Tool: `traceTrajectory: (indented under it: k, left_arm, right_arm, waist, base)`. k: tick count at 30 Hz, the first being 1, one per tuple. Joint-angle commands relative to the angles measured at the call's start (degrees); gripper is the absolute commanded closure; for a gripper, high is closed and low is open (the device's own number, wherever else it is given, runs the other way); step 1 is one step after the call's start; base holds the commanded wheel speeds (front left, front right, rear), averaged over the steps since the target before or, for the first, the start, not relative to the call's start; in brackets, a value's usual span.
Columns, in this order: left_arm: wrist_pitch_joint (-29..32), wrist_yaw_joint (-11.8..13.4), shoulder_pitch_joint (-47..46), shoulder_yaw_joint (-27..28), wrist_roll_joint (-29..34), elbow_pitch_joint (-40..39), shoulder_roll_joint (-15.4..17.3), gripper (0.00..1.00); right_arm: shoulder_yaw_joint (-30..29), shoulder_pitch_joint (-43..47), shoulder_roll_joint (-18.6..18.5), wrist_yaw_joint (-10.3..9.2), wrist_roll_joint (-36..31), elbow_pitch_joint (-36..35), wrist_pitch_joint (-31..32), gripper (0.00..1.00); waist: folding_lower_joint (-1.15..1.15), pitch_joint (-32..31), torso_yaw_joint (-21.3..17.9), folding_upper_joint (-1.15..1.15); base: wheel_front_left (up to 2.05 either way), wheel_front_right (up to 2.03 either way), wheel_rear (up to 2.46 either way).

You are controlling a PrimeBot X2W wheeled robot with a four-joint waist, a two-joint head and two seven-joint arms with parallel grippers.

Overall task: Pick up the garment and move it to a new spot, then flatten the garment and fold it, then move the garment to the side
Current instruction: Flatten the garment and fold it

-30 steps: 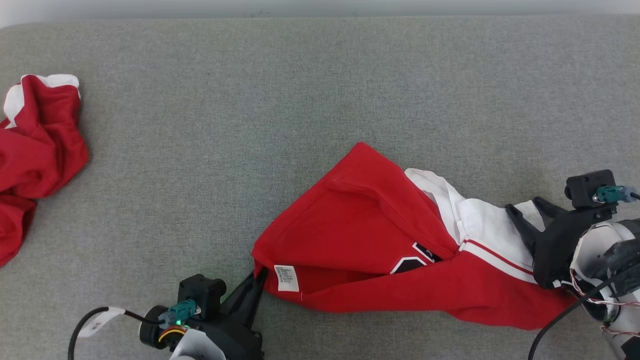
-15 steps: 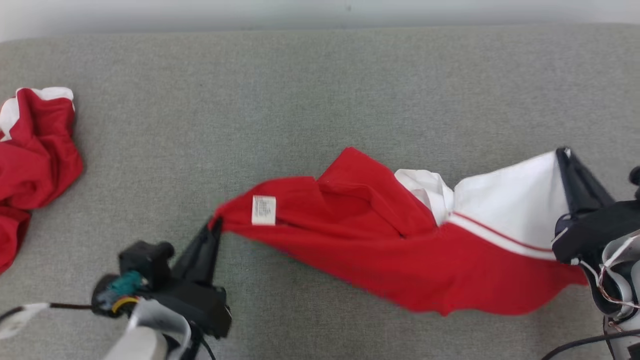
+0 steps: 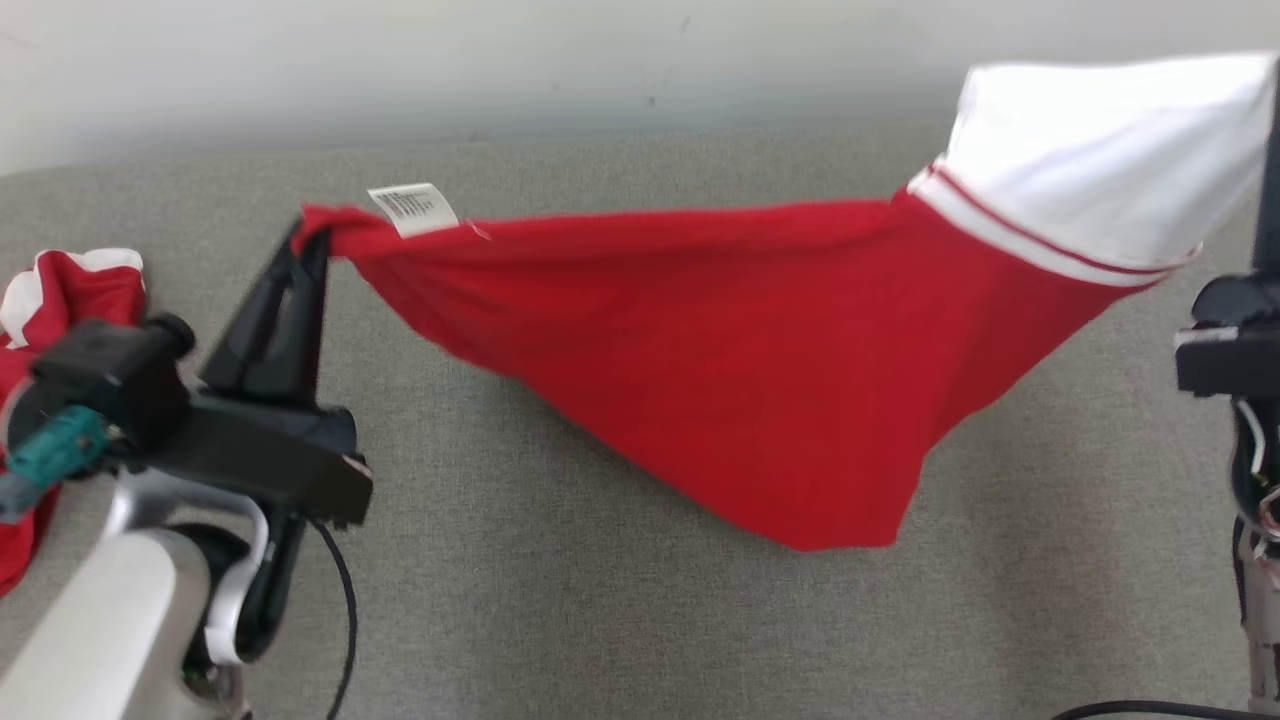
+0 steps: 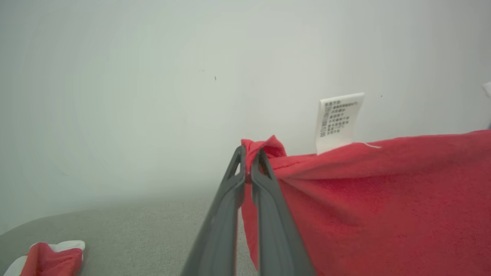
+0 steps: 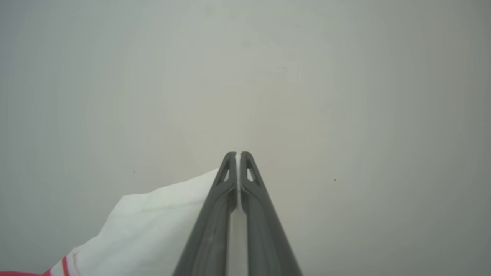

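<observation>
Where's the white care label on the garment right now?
Head view, upper left: the care label sticks up from the red garment edge, just right of the corner pinched by the left gripper.

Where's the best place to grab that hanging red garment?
Probably at its two top ends, each from outside: the left tool pinches the red corner beside the label, the right tool the white end, so the garment hangs spread.
</observation>
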Motion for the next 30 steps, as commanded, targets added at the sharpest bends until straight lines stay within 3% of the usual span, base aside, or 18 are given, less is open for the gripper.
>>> traceTrajectory:
  k: [1, 11, 19, 25, 30]
  left_arm:
    - [0.4, 0.5, -1.8, 0.9, 0.8, -1.7, 0.8, 1.00]
    - [2.2, 1.3, -6.6, 2.0, 2.2, -9.1, 2.3, 1.00]
    - [3.1, 1.0, -8.8, 1.4, 2.8, -10.0, 2.5, 1.00]
    - [3.5, -2.6, -16.3, 0.2, 0.1, 0.4, 0.4, 1.00]
    - [2.3, -6.3, -26.3, -0.2, -1.6, 14.0, -2.2, 1.00]
  right_arm:
    - [0.0, -1.7, -0.2, -0.04, -0.9, -1.6, -0.5, 1.00]
    - [-0.9, -7.9, -1.1, -0.04, -2.6, -7.9, 2.1, 1.00]
    - [1.5, -11.0, -2.0, -0.04, -1.4, -6.8, 4.5, 1.00]
    - [7.3, -20.5, -3.0, -0.04, 4.4, 5.6, 4.9, 1.00]
    - [12.3, -31.4, -4.1, -0.03, 7.1, 17.4, 3.2, 1.00]
  waist:
    - [0.00, -1.4, -0.2, -0.01]
    - [0.00, -3.3, 0.4, -0.01]
    - [0.00, -2.5, 0.8, -0.01]
    - [0.00, 0.1, 1.0, -0.01]
    - [0.00, 2.4, 1.7, -0.01]
  base:
    - [0.00, 0.00, 0.00]
    - [0.00, 0.00, 0.00]
    - [0.00, 0.00, 0.00]
    - [0.00, 0.00, 0.00]
    - [0.00, 0.00, 0.00]
